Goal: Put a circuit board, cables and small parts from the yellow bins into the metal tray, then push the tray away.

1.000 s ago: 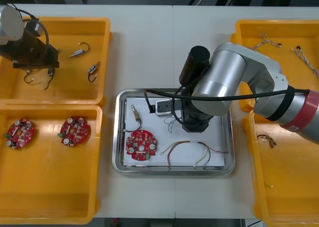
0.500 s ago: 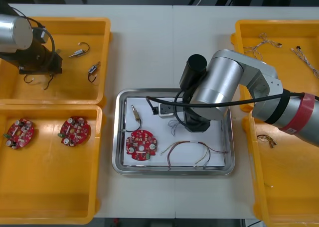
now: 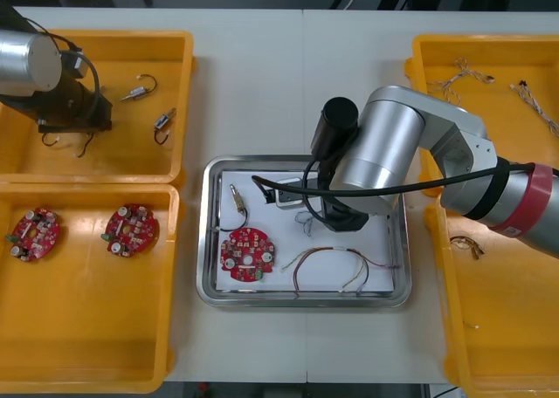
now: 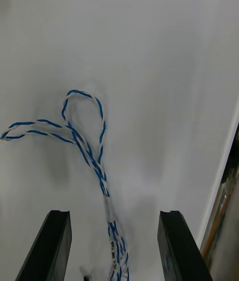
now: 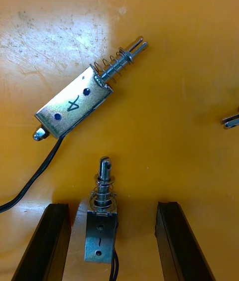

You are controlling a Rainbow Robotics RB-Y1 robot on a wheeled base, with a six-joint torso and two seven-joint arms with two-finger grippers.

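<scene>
Bench (image 3: 262, 84) inspected from the robot's left to its right. Far left yellow bin (image 3: 185, 92): the left claw (image 5: 112, 205) hangs low over the bin floor, fingers (image 5: 55, 241) wide apart and gripping nothing. One short metal part (image 5: 101, 233) lies upright between them, clear of both; a longer metal part (image 5: 74, 104) with a black lead lies tilted just beyond it. Two loose small parts (image 3: 140, 88) rest nearer the bin's inner wall. Near left yellow bin (image 3: 87, 346): two spare circuit boards (image 3: 35, 234) side by side, apart from each other. Metal tray (image 3: 208, 241), white inside, sits at bench centre between the bins. It carries a small metal part (image 3: 238, 202) toward its left side, a red circuit board (image 3: 248, 253) just nearer than that part, and a red and yellow cable (image 3: 332, 267) looped along its near side. The right claw (image 4: 113, 212) is down inside the tray, fingers (image 4: 172, 246) spread wide, empty. A blue and white cable (image 4: 84, 146) lies flat on the white floor, its tail running between the fingers without touching either. Far right yellow bin (image 3: 419, 58): several loose cables (image 3: 463, 73). Near right yellow bin (image 3: 454, 328): one short cable (image 3: 467, 245).
</scene>
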